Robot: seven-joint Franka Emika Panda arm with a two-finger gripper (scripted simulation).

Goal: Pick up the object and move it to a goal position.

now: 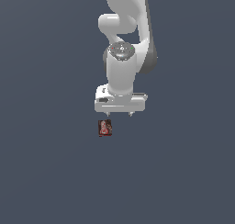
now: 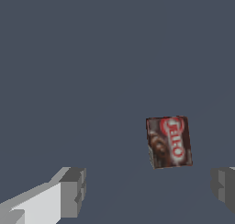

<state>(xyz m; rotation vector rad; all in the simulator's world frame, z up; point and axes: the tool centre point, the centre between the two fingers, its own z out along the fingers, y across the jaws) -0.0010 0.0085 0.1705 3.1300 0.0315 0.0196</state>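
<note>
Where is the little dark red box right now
The dark-red box lies on the plain grey floor, just below the open gripper in the exterior view and slightly toward that view's left; the fingers are not touching it.

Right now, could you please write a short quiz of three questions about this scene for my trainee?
1. True or false: the claw holds the box.
2. The claw's fingers stand: A) open B) shut.
3. What colour is the floor?

Key: 1 false, the box lies apart from the claw; 2 A; 3 dark grey-blue.
</note>
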